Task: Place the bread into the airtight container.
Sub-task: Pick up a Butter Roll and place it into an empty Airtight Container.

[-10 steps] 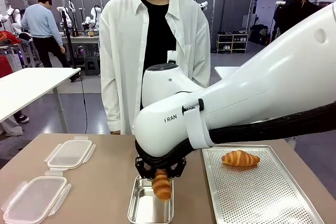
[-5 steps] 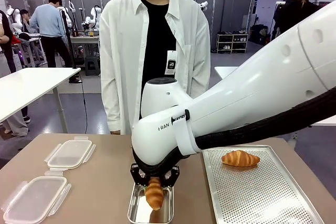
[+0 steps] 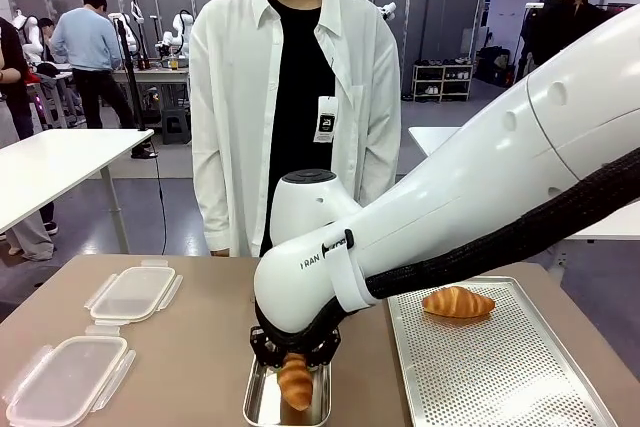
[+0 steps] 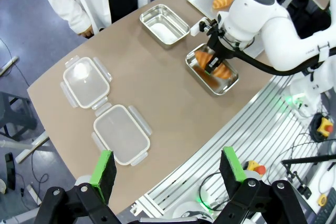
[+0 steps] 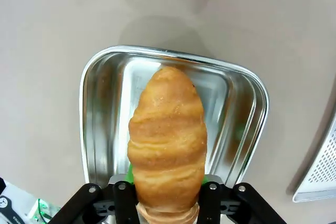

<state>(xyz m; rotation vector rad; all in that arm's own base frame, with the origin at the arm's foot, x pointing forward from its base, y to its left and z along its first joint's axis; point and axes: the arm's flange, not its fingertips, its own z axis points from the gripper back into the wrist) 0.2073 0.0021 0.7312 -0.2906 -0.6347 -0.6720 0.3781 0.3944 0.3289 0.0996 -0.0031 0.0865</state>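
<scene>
Jaws of the right gripper [image 5: 168,188] flank the bread [image 5: 167,129], poised end-down inside the airtight container [image 5: 86,108] so it can settle within the walls; whether they clamp it, I cannot tell.

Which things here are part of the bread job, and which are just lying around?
In the job: golden croissant between the right gripper's fingers; rectangular steel container beneath it.
Lying about: two clear plastic lids; second empty steel container; another croissant on the perforated metal tray.
</scene>
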